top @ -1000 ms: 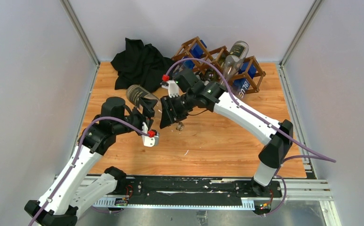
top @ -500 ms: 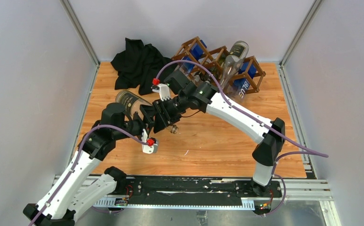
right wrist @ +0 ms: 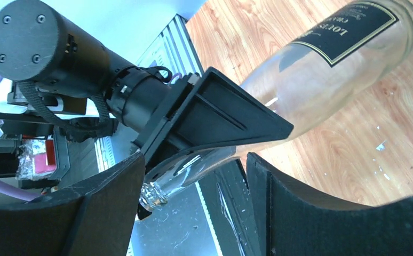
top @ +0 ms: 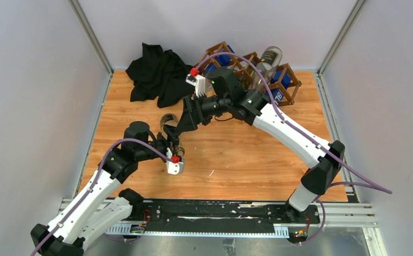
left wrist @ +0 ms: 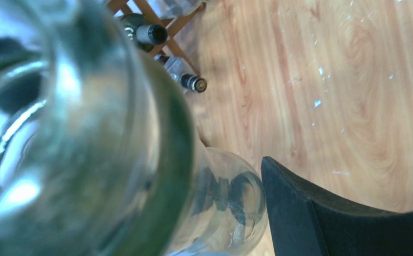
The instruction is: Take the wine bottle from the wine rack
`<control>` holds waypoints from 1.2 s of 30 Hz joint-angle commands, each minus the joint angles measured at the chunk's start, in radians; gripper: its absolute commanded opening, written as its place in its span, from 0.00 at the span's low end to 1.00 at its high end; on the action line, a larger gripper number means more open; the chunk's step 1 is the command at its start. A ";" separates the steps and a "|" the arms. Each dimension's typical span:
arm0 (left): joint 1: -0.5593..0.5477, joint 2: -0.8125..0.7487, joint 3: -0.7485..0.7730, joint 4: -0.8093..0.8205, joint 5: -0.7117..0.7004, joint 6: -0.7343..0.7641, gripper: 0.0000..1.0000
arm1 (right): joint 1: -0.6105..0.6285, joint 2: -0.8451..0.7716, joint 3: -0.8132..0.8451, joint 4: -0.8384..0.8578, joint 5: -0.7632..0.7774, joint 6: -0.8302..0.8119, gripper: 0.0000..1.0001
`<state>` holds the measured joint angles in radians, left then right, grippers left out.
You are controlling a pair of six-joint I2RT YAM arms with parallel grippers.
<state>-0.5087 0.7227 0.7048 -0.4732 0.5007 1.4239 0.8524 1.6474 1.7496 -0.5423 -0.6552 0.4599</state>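
Over the table's left-centre: that's where the wine bottle point(top: 168, 120) is, clear glass with a black label, already out of the wine rack point(top: 247, 57) and well apart from it.
Bottle tilt: leaning hard, base down and away, mouth pointing up toward the near edge. Can't tell if any part of it touches the wood.
Left gripper point(top: 170, 143): clamped on the bottle around the neck and shoulder. The right wrist view shows one of its black fingers lying right across the glass, the other hidden behind.
Left wrist view: pretty much all blurry glass filling the left side, with one black finger point(left wrist: 327, 218) at lower right up against the bottle's curve.
Right gripper point(right wrist: 196, 176): jaws spread way wider than the neck, one finger on each side of the bottle's mouth. The mouth sits close to one finger, and I can't tell if it touches. It's not gripping anything.
Rack: dark brown lattice at the back right of the table, with another bottle point(top: 269, 57) sticking out of the top and blue stuff point(top: 279, 95) with white lettering in the cells.
Rack from the left wrist: a dark-capped neck point(left wrist: 150, 33) and a clear neck point(left wrist: 192, 82) poke out low down.
Black cloth point(top: 156, 72): crumpled heap at the back left, near the rack's left end.
Table point(top: 236, 160): wood-grain top with a few pale specks on it.
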 commanded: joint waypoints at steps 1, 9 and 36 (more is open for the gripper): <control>-0.005 -0.027 0.027 0.208 -0.001 0.018 0.00 | -0.002 -0.032 -0.038 0.057 -0.008 0.013 0.73; -0.005 -0.024 0.062 0.236 -0.038 -0.122 0.00 | -0.090 -0.125 -0.104 0.057 0.019 0.016 0.75; -0.004 0.261 0.641 0.037 0.052 -1.362 0.00 | -0.018 -0.462 -0.768 0.825 0.142 -0.227 0.97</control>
<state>-0.5121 0.9905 1.2480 -0.5411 0.4706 0.1886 0.8017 1.1854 0.9642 0.1242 -0.4812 0.2584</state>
